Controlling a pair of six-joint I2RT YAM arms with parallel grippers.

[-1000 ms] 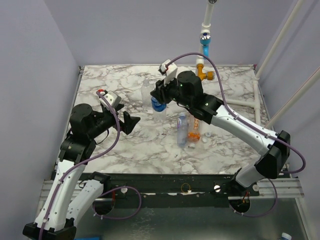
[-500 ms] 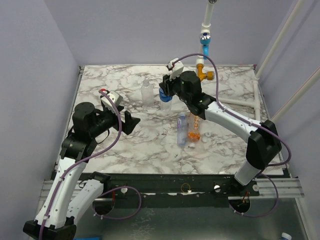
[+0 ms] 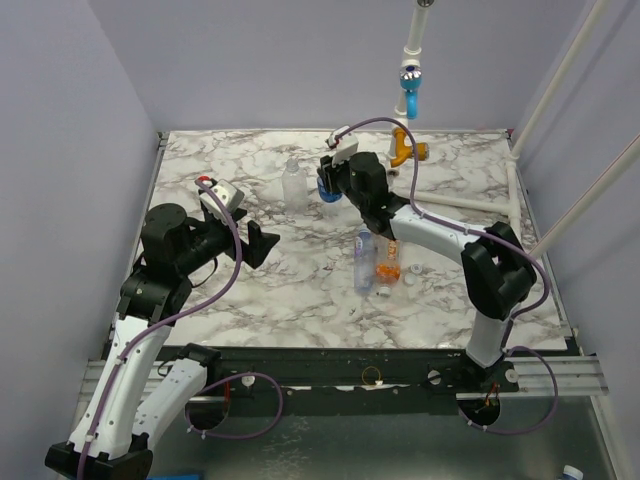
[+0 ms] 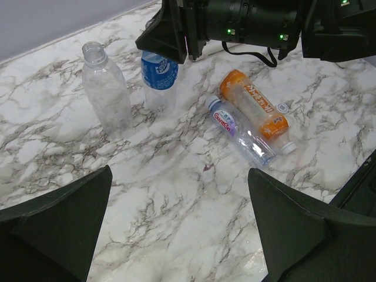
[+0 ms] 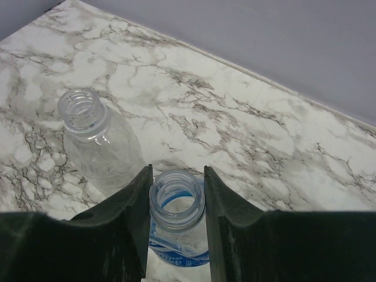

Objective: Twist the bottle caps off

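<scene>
Four bottles and two loose caps (image 3: 411, 279) are on the table (image 3: 200, 300). The clear bottle (image 3: 292, 183) and blue-label bottle (image 4: 159, 70) stand at the back. The slim bottle (image 4: 238, 129) and orange bottle (image 4: 254, 108) lie mid-table, with the caps just beside them. The right gripper (image 5: 177, 176) is clamped on the blue-label bottle's neck. Its wrist view looks into both standing bottles' open necks (from above, the gripper hides that neck). The left gripper (image 3: 262, 243) hangs with its jaws wide apart, holding nothing.
</scene>
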